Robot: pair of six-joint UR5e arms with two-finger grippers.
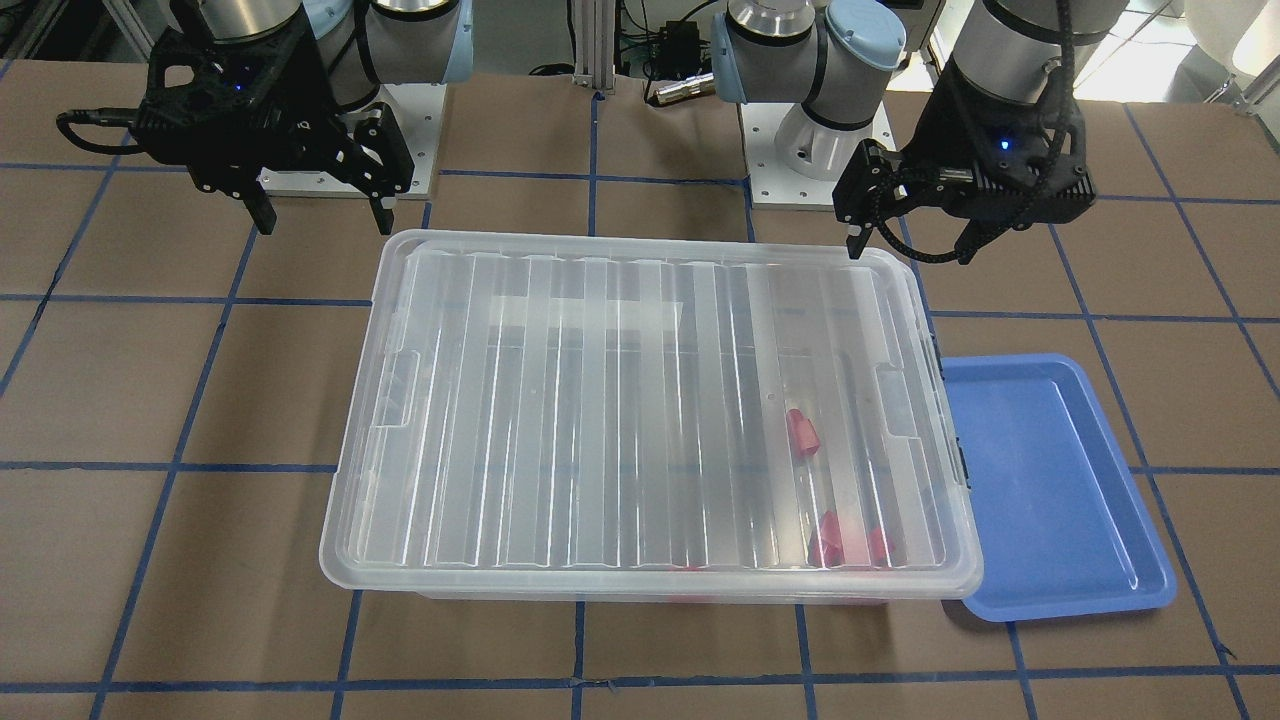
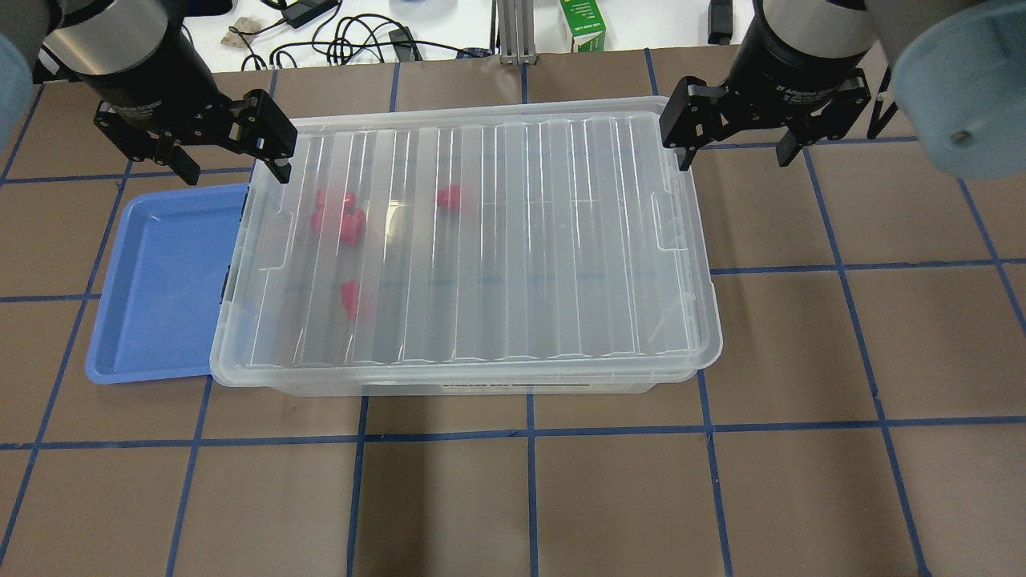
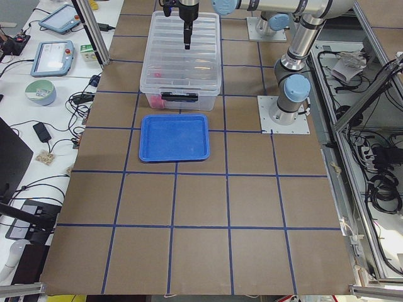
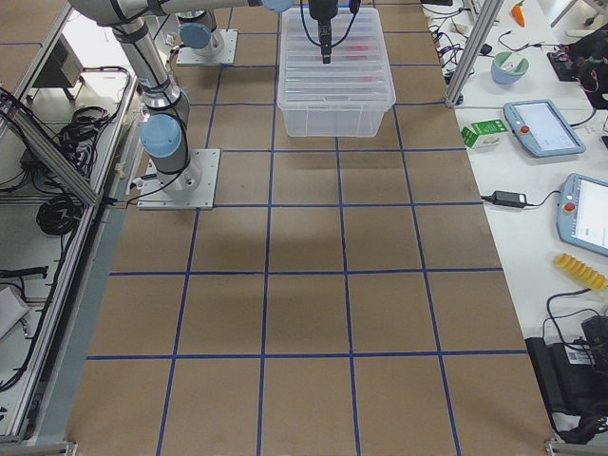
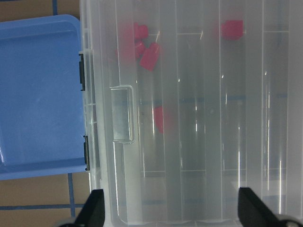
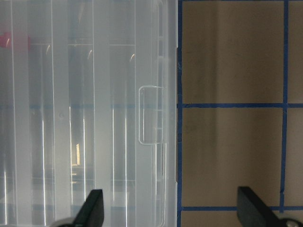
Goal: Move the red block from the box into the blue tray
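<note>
The box (image 2: 481, 240) is a clear bin with its ribbed lid on, in the middle of the table (image 1: 640, 400). Several red blocks lie inside under the lid; one lies apart (image 2: 350, 298) (image 5: 158, 118), others cluster near the tray end (image 2: 337, 216). The blue tray (image 2: 160, 280) (image 1: 1050, 480) lies empty against the box's left end. My left gripper (image 2: 235, 172) (image 1: 908, 250) hovers open and empty over the box's left end. My right gripper (image 2: 732, 160) (image 1: 325, 225) hovers open and empty over the right end.
Both arm bases (image 1: 800, 150) stand on the robot's side of the box. Brown table with blue tape grid (image 2: 529, 433) surrounds the box. Benches with tablets (image 3: 53, 58), cables and a green carton (image 4: 483, 131) lie past the far table edge.
</note>
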